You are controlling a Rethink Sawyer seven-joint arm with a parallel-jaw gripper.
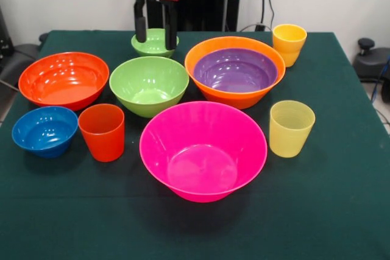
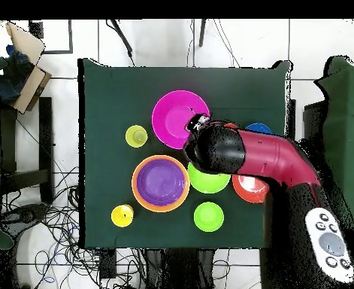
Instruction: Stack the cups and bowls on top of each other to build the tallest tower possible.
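My gripper (image 1: 156, 31) hangs open high over the edge of the large pink bowl, its two black fingers (image 1: 140, 27) well in front of the small green bowl (image 1: 155, 45). Nothing is held. The purple bowl (image 1: 236, 69) sits nested in the large orange bowl (image 1: 198, 54). The medium green bowl (image 1: 148, 84), red-orange bowl (image 1: 64, 79), blue bowl (image 1: 44, 130) and large pink bowl (image 1: 203, 149) stand apart from one another. The red-orange cup (image 1: 102, 131), pale yellow cup (image 1: 291, 128) and yellow cup (image 1: 289, 43) stand upright and separate. From overhead, the arm (image 2: 240, 154) covers part of the medium green bowl (image 2: 208, 181).
A dark green cloth (image 1: 329, 211) covers the table. A grey control panel is part of the arm. A cardboard box (image 2: 25, 56) and cables lie on the floor off the table.
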